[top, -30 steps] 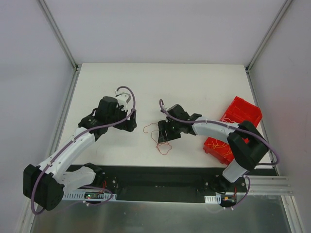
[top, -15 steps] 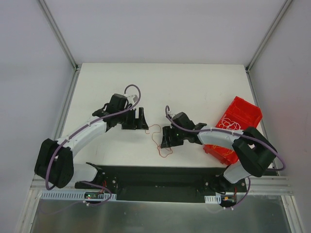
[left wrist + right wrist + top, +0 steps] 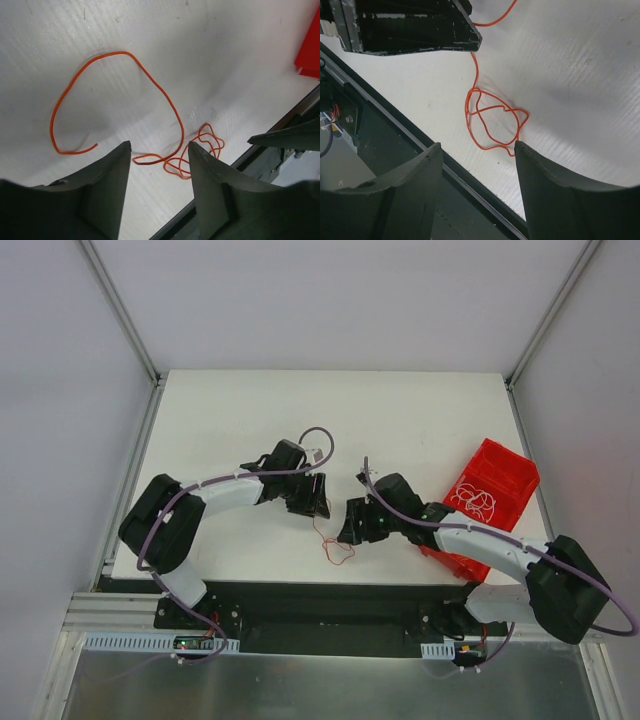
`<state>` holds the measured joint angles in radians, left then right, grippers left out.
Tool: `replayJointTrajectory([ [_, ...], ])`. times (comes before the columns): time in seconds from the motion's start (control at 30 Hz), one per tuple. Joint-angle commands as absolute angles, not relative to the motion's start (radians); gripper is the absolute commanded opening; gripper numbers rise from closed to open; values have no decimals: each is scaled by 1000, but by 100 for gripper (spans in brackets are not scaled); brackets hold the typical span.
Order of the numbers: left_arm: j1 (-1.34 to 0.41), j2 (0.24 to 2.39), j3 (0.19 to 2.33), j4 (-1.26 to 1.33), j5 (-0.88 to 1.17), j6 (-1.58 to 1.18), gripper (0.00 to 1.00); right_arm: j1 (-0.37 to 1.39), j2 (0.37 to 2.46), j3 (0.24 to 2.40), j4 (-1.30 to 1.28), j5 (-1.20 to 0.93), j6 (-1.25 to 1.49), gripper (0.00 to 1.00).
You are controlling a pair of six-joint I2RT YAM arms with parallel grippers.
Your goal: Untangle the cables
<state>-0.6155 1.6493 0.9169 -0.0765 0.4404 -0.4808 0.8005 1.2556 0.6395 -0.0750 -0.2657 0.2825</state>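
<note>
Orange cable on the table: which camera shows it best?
Left wrist view: the cable lies nearly whole there, loose end, wide arc and tangle. The right wrist view shows the cable close up, but mostly just its tangle. The top view shows the cable only as a faint squiggle.

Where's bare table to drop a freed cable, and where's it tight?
Free: far strip of the table, beyond left gripper and right gripper. Crowded: near centre, red-orange cable between them; red bin takes the right edge.
</note>
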Motion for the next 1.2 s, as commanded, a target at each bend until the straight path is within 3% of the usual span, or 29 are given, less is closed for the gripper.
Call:
replayJointTrajectory([
  [0.0,-623,1660,940,-40,420,-505,40,796,1261,611,-80,-265,287,62],
  [0.13,-627,1606,922,-35,425,-509,17,805,1345,635,-132,-235,284,62],
  [0.27,-630,1533,896,-37,439,-522,0,848,1426,708,-236,-144,256,60],
  [0.43,-629,1444,870,-38,451,-546,0,959,1528,846,-382,61,276,46],
  [0.53,-629,1382,861,-51,450,-552,0,994,1604,949,-494,168,305,31],
  [0.77,-623,1137,899,-242,251,-488,0,1019,1658,1000,-601,285,322,4],
  [1.0,-609,804,968,-423,-187,-423,0,1009,1646,991,-623,345,336,1],
  [1.17,-607,706,988,-465,-221,-403,0,976,1635,989,-640,368,334,1],
])
